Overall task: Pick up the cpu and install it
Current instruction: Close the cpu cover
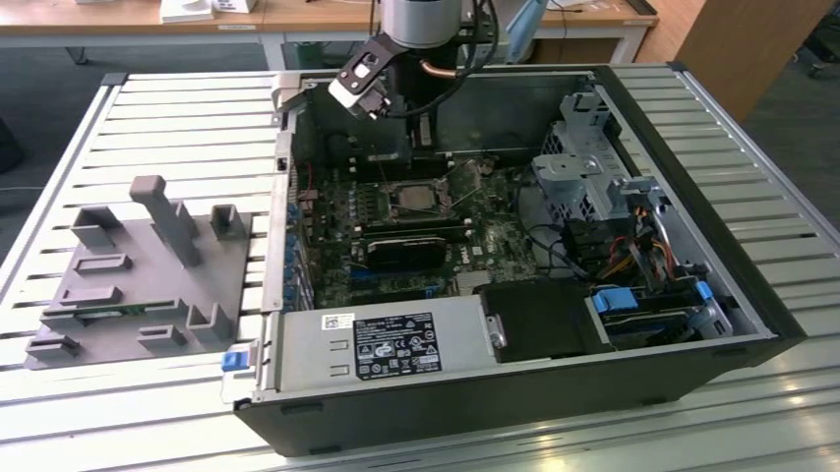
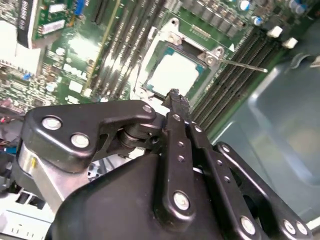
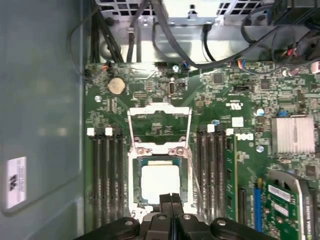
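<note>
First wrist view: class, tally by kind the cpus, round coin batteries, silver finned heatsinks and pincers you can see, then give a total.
cpu: 1
coin battery: 1
silver finned heatsink: 1
pincer: 1
Total: 4

Shiny silver metal cpu (image 3: 161,183), matt green motherboard (image 3: 250,100), slatted bare-metal table (image 1: 184,128), smooth black case (image 1: 525,393).
</note>
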Available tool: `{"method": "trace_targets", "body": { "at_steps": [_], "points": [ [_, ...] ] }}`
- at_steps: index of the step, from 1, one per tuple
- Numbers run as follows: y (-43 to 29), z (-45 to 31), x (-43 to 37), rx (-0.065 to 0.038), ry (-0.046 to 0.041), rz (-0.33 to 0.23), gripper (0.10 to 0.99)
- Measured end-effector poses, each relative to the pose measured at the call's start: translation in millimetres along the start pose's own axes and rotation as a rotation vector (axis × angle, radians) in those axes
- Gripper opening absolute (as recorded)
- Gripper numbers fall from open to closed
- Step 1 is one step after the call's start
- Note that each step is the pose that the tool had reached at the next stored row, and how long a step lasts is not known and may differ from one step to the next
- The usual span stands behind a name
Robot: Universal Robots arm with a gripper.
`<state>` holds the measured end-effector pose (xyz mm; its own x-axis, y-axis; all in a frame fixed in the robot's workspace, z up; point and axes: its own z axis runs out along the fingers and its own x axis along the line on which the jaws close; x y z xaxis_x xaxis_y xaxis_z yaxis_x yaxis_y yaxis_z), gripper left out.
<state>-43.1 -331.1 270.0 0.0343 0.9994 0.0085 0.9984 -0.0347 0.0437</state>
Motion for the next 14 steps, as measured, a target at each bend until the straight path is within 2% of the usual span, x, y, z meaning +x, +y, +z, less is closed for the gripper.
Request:
{"method": "trace_targets", "body": {
  "at_steps": [2,4,12,14],
  "points": [
    [0.2,0.5,-6.2,0.0,0.0004,0.0,0.106],
    [3.3,1.3,-7.7,0.0,0.0004,0.0,0.106],
    [38.8,4.7,-6.5,0.0,0.0003,0.0,0.106],
    [43.7,5.5,-6.0,0.0,0.0003,-0.002,0.106]
  ]
}}
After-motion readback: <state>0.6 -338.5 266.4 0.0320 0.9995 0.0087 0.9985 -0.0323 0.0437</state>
